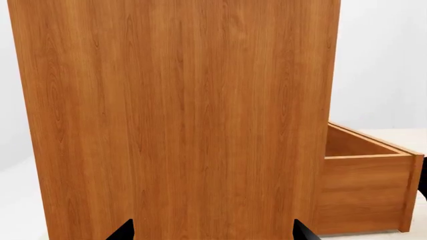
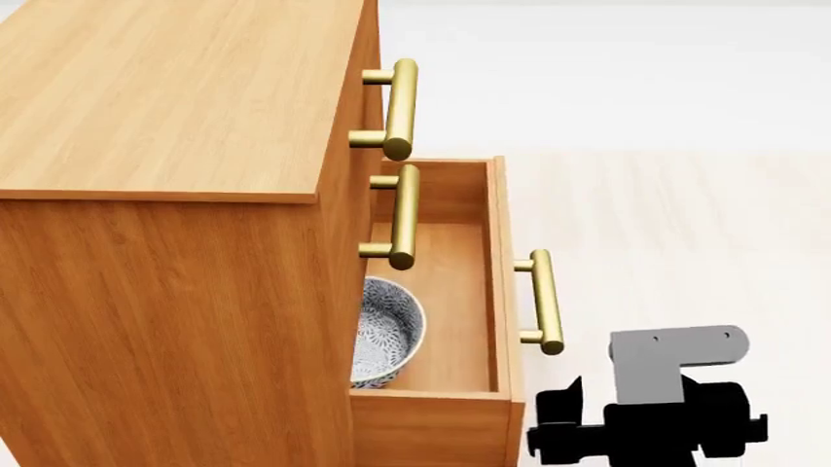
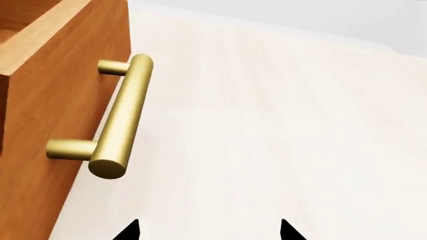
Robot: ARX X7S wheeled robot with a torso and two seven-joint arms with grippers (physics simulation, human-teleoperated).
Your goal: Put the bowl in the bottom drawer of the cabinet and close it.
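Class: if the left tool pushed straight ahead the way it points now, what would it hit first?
Most likely the cabinet's plain wooden side, which fills the view ahead between the left tool's fingertips; depth is unclear.

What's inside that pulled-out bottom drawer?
The bottom drawer holds the patterned bowl, sitting upright on its wooden floor. Part of the bowl and the drawer's back end are hidden under the cabinet.

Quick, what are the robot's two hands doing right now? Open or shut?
Left gripper: jaws open, holding nothing, facing the cabinet side.
Right gripper: jaws open, empty, near the bottom drawer handle.
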